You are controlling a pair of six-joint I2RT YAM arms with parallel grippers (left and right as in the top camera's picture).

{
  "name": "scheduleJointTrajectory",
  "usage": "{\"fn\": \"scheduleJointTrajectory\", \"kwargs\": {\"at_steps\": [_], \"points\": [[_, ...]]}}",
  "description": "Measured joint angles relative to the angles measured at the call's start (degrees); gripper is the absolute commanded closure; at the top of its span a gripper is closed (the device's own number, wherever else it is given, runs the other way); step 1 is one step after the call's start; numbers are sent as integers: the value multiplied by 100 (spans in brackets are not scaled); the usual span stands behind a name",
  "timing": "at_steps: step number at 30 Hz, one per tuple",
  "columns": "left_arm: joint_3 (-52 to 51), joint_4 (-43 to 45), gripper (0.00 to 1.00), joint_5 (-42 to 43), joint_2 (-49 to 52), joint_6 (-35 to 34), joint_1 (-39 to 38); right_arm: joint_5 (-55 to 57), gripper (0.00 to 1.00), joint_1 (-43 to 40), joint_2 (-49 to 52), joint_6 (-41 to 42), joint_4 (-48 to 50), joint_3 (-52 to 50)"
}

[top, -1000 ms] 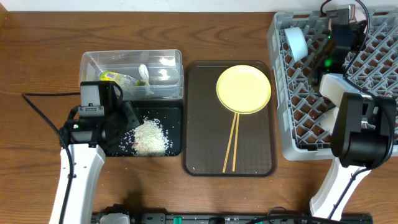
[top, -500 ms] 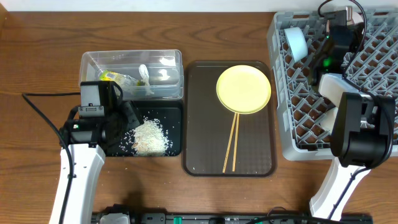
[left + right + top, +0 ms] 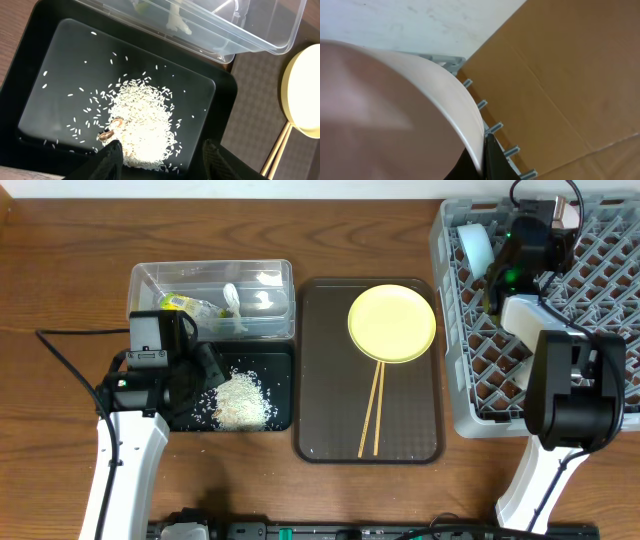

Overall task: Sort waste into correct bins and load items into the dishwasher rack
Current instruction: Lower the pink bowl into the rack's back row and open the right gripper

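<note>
My right gripper (image 3: 484, 145) is shut on the rim of the white bowl with a pinkish outside (image 3: 395, 115). It holds the bowl on its side (image 3: 477, 248) over the middle of the back edge of the grey dishwasher rack (image 3: 600, 270). My left gripper (image 3: 160, 150) is open and empty, low over the near edge of the black tray (image 3: 50, 60), just in front of the rice pile (image 3: 145, 125). The yellow plate (image 3: 392, 323) and the chopsticks (image 3: 372, 415) lie on the brown tray (image 3: 320, 420). I cannot see the blue bowl or the cup.
The clear tub (image 3: 270, 275) behind the black tray (image 3: 180, 415) holds the green-yellow wrapper (image 3: 185, 304) and a white scrap (image 3: 231, 298). A small brown bit (image 3: 112, 122) lies in the rice. My right arm stretches across the rack's near side.
My right gripper has shifted a little to the left over the rack with the bowl in it. The left arm has not moved.
</note>
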Motion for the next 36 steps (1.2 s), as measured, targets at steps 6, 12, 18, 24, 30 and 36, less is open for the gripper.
{"fn": "scheduleJointTrajectory", "kwargs": {"at_steps": [6,12,18,24,30,36], "points": [[0,-11,45,0,0,0,0,151,99,35,0,66,111,-2],[0,-11,45,0,0,2,2,313,99,35,37,76,535,-31],[0,-11,45,2,0,0,0,450,99,33,46,83,315,-46],[0,-11,45,0,0,0,0,520,99,33,59,164,426,-55],[0,-11,45,0,0,0,0,538,99,33,59,214,450,-55],[0,-11,45,0,0,0,0,538,99,33,59,326,444,-55]]}}
